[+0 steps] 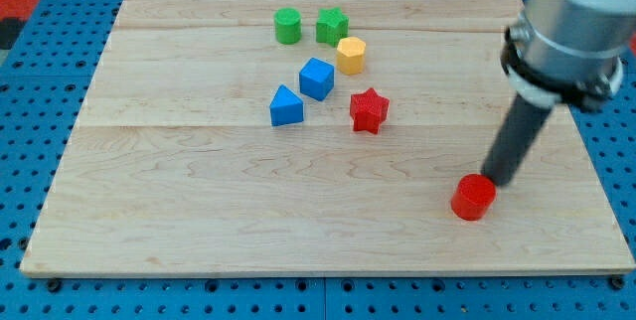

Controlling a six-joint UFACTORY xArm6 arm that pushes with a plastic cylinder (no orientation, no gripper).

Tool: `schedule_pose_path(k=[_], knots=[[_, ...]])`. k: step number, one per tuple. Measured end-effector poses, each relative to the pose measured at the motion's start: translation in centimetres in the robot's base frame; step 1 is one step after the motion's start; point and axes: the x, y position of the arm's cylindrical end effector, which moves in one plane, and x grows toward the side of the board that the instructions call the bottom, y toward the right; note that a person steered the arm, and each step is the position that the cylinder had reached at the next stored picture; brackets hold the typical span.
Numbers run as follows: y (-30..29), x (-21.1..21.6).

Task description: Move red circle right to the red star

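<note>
The red circle (473,198) lies on the wooden board at the view's lower right. The red star (369,110) lies up and to the view's left of it, near the board's middle. My tip (496,178) is right next to the red circle's upper right side, touching it or nearly so. The dark rod rises from there toward the view's upper right to the arm's grey body (576,17).
A green cylinder (287,26), a green star (332,26), a yellow hexagon (350,55), a blue cube (316,78) and a blue triangle (285,106) cluster above and to the left of the red star. The board's right edge (586,141) is close to the rod.
</note>
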Motion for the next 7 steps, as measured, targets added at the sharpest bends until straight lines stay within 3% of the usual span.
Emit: schedule_pose_path(k=[1, 3, 5, 7], knots=[[3.9, 7.3], [-3.9, 2.2], [-3.6, -6.5], [-5.1, -7.5]])
